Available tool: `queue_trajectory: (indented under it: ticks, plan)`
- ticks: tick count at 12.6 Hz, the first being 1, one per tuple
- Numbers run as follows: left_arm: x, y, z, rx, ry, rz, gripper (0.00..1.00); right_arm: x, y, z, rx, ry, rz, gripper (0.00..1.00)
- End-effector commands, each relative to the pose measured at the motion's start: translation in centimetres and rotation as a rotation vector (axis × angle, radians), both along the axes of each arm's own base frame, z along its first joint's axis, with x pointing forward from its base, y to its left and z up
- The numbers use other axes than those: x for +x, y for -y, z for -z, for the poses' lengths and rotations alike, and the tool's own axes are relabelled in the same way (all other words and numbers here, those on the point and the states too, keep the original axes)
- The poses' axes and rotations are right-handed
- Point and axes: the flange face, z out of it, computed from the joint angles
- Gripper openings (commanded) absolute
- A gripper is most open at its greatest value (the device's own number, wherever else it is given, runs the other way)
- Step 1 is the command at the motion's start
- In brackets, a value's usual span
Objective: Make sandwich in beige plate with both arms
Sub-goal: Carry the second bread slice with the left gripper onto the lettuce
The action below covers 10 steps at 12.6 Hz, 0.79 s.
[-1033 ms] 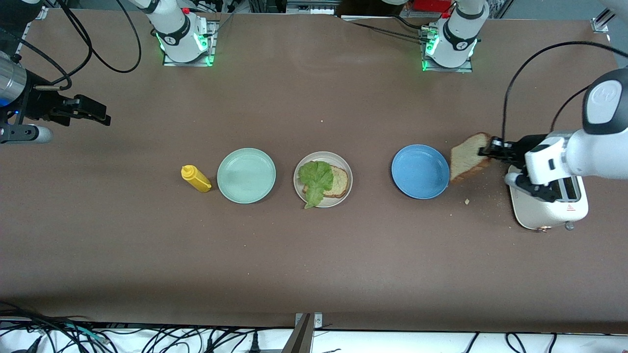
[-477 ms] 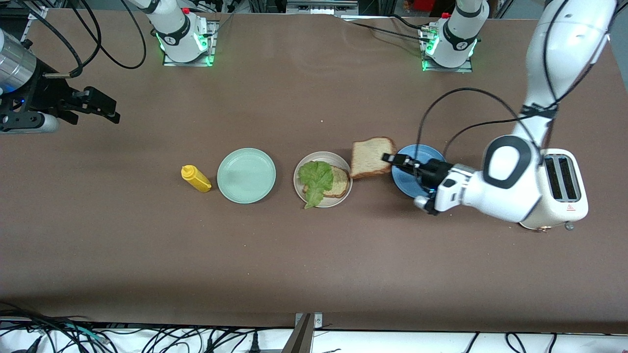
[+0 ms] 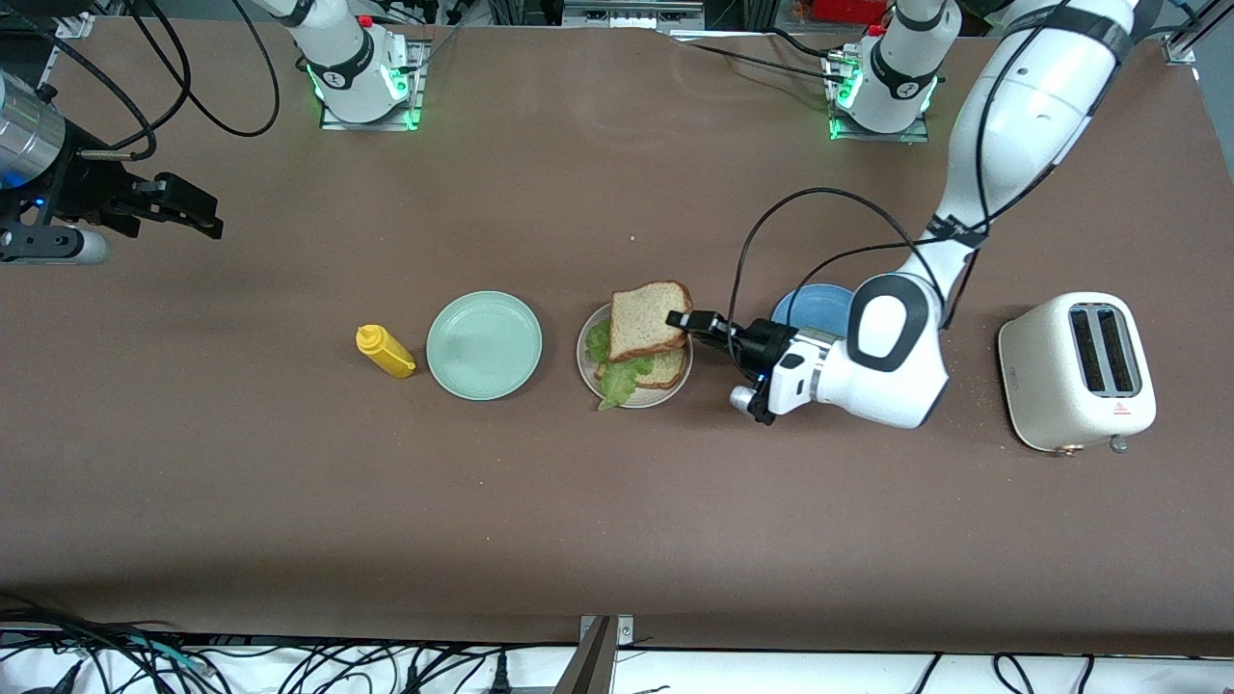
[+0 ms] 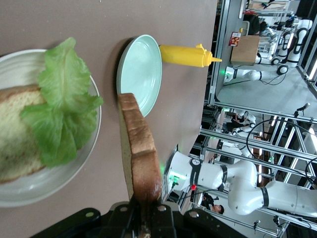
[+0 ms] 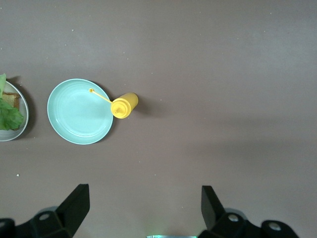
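Note:
The beige plate point(image 3: 648, 400) point(image 4: 59, 178) holds a bread slice point(image 3: 665, 366) point(image 4: 15, 134) with a green lettuce leaf point(image 3: 617, 381) point(image 4: 62, 114) on it. My left gripper point(image 3: 686, 320) point(image 4: 146, 213) is shut on one edge of a second bread slice point(image 3: 648, 321) point(image 4: 141, 153). It holds that slice tilted in the air over the plate, above the lettuce and the lower slice. My right gripper point(image 3: 188, 210) point(image 5: 143, 208) waits open and empty, up over the table at the right arm's end.
A mint-green plate point(image 3: 484, 345) point(image 5: 79, 111) and a yellow squeeze bottle point(image 3: 386, 352) point(image 5: 124, 105) lie beside the beige plate toward the right arm's end. A blue plate point(image 3: 815, 306), partly under the left arm, and a white toaster point(image 3: 1078, 371) lie toward the left arm's end.
The left arm carried the held bread slice from beside the toaster, across the blue plate, to over the beige plate. The right gripper barely shifted.

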Motion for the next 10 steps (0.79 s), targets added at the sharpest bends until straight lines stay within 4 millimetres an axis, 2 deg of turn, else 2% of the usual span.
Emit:
queue_trajectory:
  ticks: [1,3,6,7,10]
  plan:
    - [-0.2,1.1,3.3,-0.065,0.015,-0.006,0.0,-0.1,0.1,0.5,-0.021,-0.011,-0.003,1.0]
    - [-0.6,1.3,5.5,-0.067,-0.003,-0.001,0.0,0.0,0.9,0.9,-0.017,-0.02,-0.009,1.0]
    - [-0.9,1.1,7.6,-0.093,0.024,0.014,0.0,0.8,1.1,1.2,-0.006,-0.002,0.015,1.0]
    - [-0.9,1.0,8.0,-0.099,0.034,0.017,0.04,1.0,1.6,1.5,-0.006,-0.007,0.016,1.0]
    - [-0.8,0.6,8.5,-0.095,0.031,0.012,0.34,1.1,1.0,1.5,-0.005,0.002,0.001,1.0]
